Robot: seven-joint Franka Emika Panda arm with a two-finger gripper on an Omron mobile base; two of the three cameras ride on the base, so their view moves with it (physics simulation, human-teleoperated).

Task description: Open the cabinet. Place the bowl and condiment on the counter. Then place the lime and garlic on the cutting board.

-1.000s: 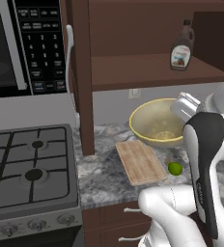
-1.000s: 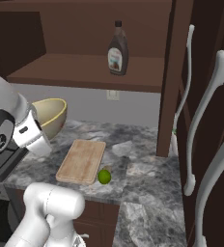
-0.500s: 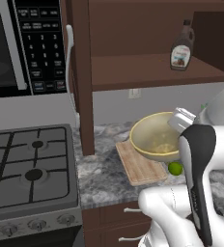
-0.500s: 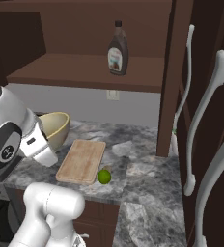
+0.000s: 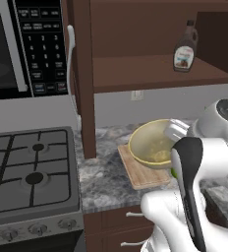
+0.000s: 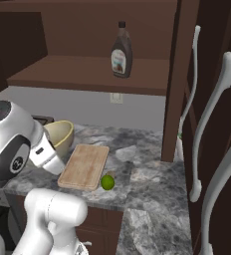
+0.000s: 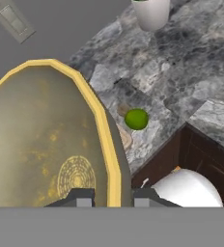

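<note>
The gripper (image 7: pixel 113 197) pinches the rim of the yellow bowl (image 5: pixel 153 143), holding it over the cutting board (image 6: pixel 85 166) (whether it touches the board is hard to tell). The lime (image 6: pixel 107 182) lies on the counter (image 6: pixel 142 174) just beside the board's corner, and the condiment bottle (image 6: pixel 121 50) stands upright on the cabinet shelf (image 6: pixel 87 72).

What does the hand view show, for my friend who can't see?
A big yellow bowl takes up the left side, its rim pinched in the robot's claw at the bottom. To its right a green lime sits on the grey stone counter, with a white plant pot at the top.
</note>
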